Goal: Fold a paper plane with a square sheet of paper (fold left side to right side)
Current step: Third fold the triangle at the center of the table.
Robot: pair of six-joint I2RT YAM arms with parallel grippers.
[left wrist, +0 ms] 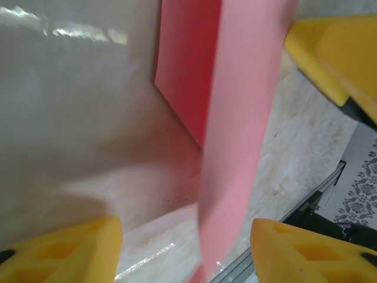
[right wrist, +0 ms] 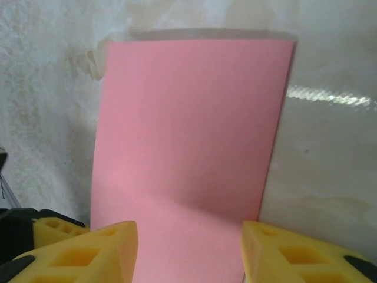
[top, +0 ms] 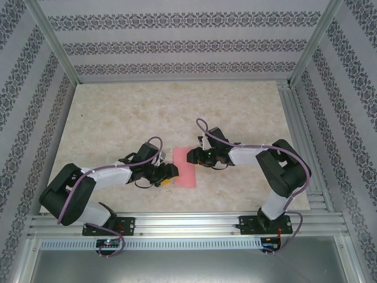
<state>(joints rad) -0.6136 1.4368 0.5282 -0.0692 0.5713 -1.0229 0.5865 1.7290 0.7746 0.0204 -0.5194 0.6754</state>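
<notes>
- Square sheet of paper (top: 185, 170): pinkish-red, plain. It lies on the pale bench (top: 112, 118) between the two grippers. From above it reads as an oblong, longer away from the arms than across. Its upper end is partly covered by the right gripper, and its lower left edge by the left gripper.
- Left gripper (top: 168, 172): sits at the sheet's left edge, near the lower end. In its wrist view (left wrist: 185, 236) the yellow fingers (left wrist: 65, 253) stand well apart and are cut off by the bottom of the frame. A raised strip of the sheet (left wrist: 241, 118) runs blurred between them, with a darker red face behind it. Whether either finger touches the paper cannot be told.
- Right gripper (top: 193, 157): sits at the sheet's upper end, reaching in from the sheet's right. In its wrist view (right wrist: 188, 236) the yellow fingers (right wrist: 88, 253) are apart, one tip on either side of the sheet (right wrist: 188, 135), which lies flat beyond them. The sheet's nearest edge is cropped out, so contact cannot be judged.
- Yellow piece (left wrist: 339, 56): beside the raised strip, at the corner of the left wrist view. It is cropped, and it belongs to the right gripper.
- Metal rail (top: 188, 223): well below the sheet, along the bench's near edge.
</notes>
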